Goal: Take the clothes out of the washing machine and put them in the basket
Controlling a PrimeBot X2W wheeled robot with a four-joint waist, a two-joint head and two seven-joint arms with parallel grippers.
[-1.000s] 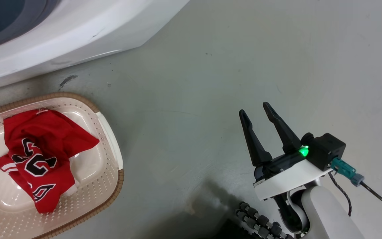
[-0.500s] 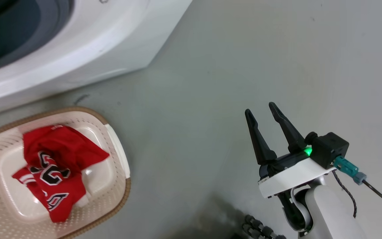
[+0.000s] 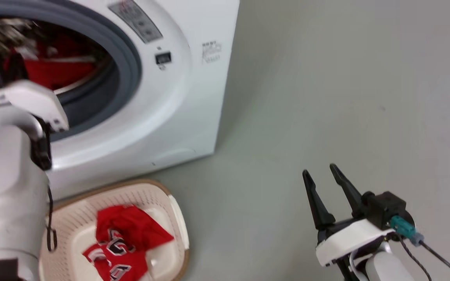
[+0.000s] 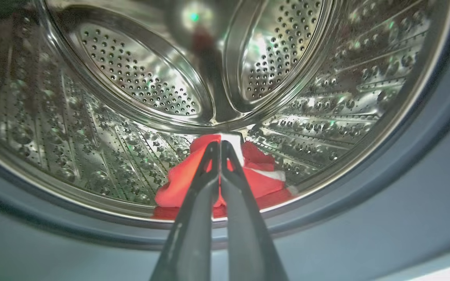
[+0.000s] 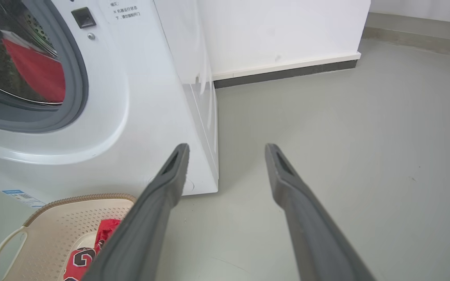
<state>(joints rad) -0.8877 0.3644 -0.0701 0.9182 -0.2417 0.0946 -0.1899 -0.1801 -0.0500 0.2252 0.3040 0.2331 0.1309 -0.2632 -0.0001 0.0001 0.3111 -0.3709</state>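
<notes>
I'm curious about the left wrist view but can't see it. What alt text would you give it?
The left gripper, its two long dark fingers pressed shut, points at a crumpled red garment with white trim lying at the bottom of a perforated steel drum. A grey rubber rim rings the opening. Whether the fingers touch the cloth is unclear.

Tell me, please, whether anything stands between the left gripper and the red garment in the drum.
Nothing visible does: the left gripper, jaws together, points through the open porthole straight at the red garment low in the drum.
</notes>
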